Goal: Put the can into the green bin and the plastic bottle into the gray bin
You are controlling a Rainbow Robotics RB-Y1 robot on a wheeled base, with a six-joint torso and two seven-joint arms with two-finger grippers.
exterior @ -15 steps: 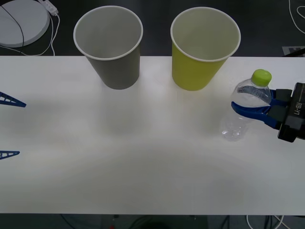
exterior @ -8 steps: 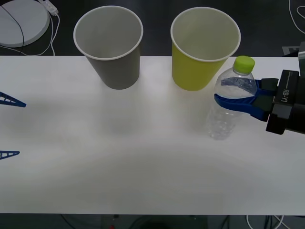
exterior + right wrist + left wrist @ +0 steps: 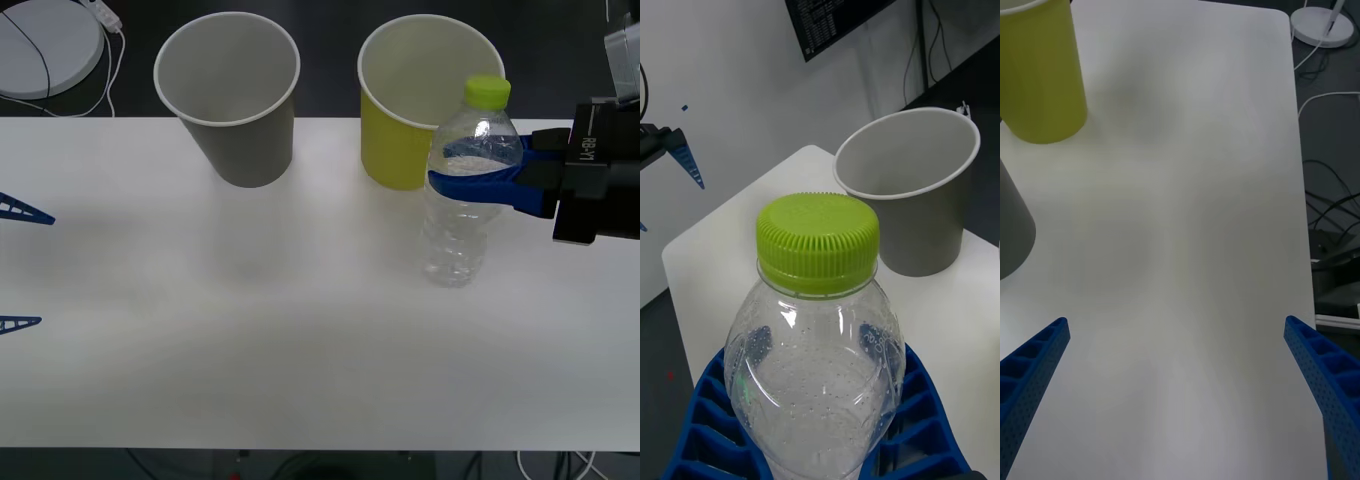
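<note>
Right claw [image 3: 470, 185] grips the plastic bottle [image 3: 462, 190] upright before the green bin [image 3: 425, 105]; its wrist view shows the gray bin [image 3: 914, 191]. Left claw [image 3: 1176, 375] gapes empty over the bench [image 3: 250, 330].

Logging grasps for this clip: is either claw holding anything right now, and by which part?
The right claw holds the plastic bottle around its upper body, below the green cap. The left claw, open at the table's left edge, holds nothing.
</note>
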